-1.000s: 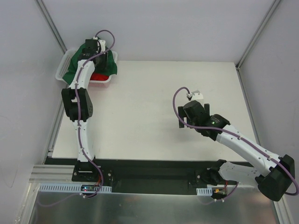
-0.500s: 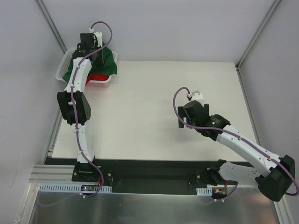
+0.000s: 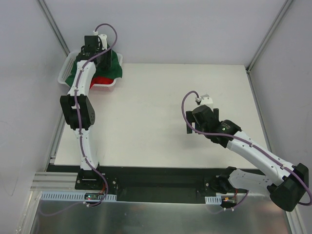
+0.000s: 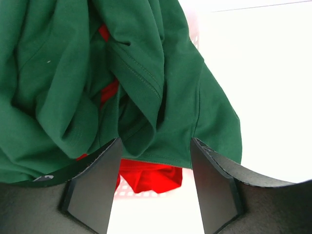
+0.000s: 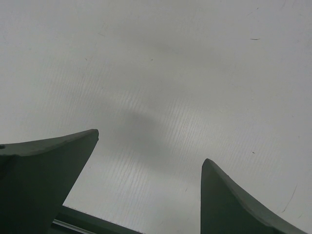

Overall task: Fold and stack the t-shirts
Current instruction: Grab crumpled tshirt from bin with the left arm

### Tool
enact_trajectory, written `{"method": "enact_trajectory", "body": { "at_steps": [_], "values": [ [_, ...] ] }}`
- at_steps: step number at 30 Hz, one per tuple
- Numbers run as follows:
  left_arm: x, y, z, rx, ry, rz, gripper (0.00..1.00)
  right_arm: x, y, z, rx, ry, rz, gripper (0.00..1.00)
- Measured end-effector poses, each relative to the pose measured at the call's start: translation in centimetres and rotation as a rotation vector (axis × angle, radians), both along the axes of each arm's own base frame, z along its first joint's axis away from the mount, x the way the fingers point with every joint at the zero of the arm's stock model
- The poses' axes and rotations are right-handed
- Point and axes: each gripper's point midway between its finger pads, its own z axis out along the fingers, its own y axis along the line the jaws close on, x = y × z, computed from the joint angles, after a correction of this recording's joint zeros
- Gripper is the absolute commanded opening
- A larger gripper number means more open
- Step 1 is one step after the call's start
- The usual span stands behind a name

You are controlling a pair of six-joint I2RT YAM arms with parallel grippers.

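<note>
Table (image 3: 156, 107) corner: green t-shirt (image 4: 63, 73) heaped over red t-shirt (image 4: 151, 176), axis unclear.

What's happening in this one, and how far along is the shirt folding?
The left gripper is at the white plastic mesh basket in the far left corner of the white table, jaws open above the crumpled dark green cloth t-shirt, with nothing between them. The bright red cloth t-shirt lies under the green one. The right gripper hangs open above the table, holding nothing. Neither shirt is folded yet.
</note>
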Motion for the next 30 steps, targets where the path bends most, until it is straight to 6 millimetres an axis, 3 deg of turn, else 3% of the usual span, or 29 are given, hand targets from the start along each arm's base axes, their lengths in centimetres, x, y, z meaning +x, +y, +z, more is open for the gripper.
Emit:
{"method": "enact_trajectory", "body": {
  "at_steps": [7,10,11,13,14,26,30],
  "values": [
    [0.6,0.0,-3.9,-0.001,0.064,0.0,0.53,0.0,0.0,0.0,-0.001,-0.001,0.0,0.96],
    [0.7,0.0,-5.3,-0.001,0.088,0.002,0.4,0.0,0.0,0.0,-0.001,-0.001,0.0,0.96],
    [0.8,0.0,-5.7,-0.002,0.096,0.003,0.31,0.0,0.0,0.0,-0.002,-0.001,0.0,0.96],
    [0.8,0.1,-6.3,-0.001,0.106,0.006,0.03,0.0,0.0,0.0,-0.003,-0.001,0.0,0.96],
    [0.8,0.1,-6.4,0.0,0.109,0.009,0.0,0.0,0.0,0.0,-0.003,-0.001,0.0,0.96],
    [0.7,0.5,-6.2,0.013,0.103,0.022,0.0,0.0,0.0,0.0,-0.001,0.0,0.0,0.96],
    [-0.4,0.4,-3.5,0.013,0.074,0.021,0.0,0.0,0.1,0.0,0.004,0.002,0.001,0.96]
  ]
}}
